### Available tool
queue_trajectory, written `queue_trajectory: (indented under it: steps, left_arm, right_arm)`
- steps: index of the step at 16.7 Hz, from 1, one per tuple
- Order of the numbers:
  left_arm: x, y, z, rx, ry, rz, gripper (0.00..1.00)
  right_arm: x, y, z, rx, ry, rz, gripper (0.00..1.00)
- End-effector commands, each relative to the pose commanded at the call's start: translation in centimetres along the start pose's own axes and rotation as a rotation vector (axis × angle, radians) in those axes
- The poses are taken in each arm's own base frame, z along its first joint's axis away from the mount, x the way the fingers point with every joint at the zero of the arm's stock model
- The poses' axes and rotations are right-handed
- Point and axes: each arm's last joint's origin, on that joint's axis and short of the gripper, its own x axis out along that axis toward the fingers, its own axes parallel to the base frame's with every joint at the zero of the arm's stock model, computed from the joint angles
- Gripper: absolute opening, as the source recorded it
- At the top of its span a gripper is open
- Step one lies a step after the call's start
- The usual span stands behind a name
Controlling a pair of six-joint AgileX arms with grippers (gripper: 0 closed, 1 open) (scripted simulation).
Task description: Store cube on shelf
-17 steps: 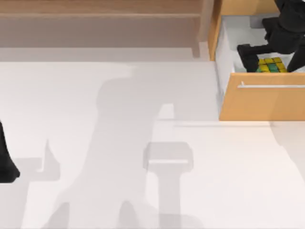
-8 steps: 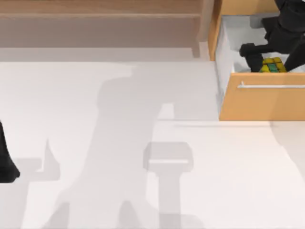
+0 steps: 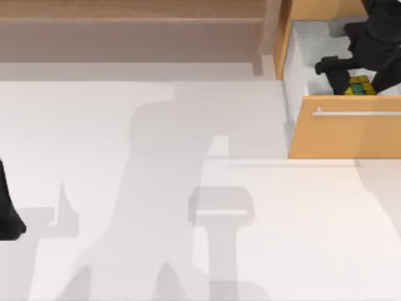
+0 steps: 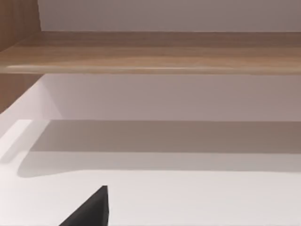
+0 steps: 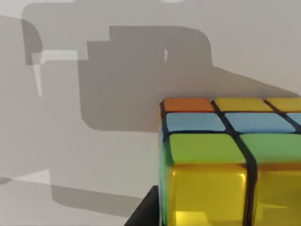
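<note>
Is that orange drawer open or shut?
Open: the drawer is pulled out, its pale inside exposed, with the cube and right claw inside.

Cube [image 3: 359, 87] in the open drawer [image 3: 346, 128], right of the shelf [image 3: 131, 28]

White table with a shelf and a drawer cabinet along its far edge

The white table [image 3: 156, 219] spreads wide and plain, crossed by soft grey shadows. Along its far side stands the long brown wooden shelf [image 3: 131, 25], its horizontal board running from the left to an upright side panel. Just beside that panel, at the far right corner, sits the lighter orange-wood drawer cabinet [image 3: 348, 135], its drawer pulled open toward the near side, with a silver bar handle [image 3: 357, 113] across its front. The cube [image 3: 358, 86] is down inside the drawer's pale interior, just behind the front panel.
</note>
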Motion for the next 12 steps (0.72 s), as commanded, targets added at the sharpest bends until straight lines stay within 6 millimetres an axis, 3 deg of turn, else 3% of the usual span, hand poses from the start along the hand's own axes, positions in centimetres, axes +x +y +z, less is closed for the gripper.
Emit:
queue_trajectory:
  steps: [12]
  left_arm:
    - [0.00, 0.00, 0.00, 0.000, 0.000, 0.000, 1.00]
  right_arm:
    - [-0.54, 0.24, -0.30, -0.021, 0.019, -0.016, 0.00]
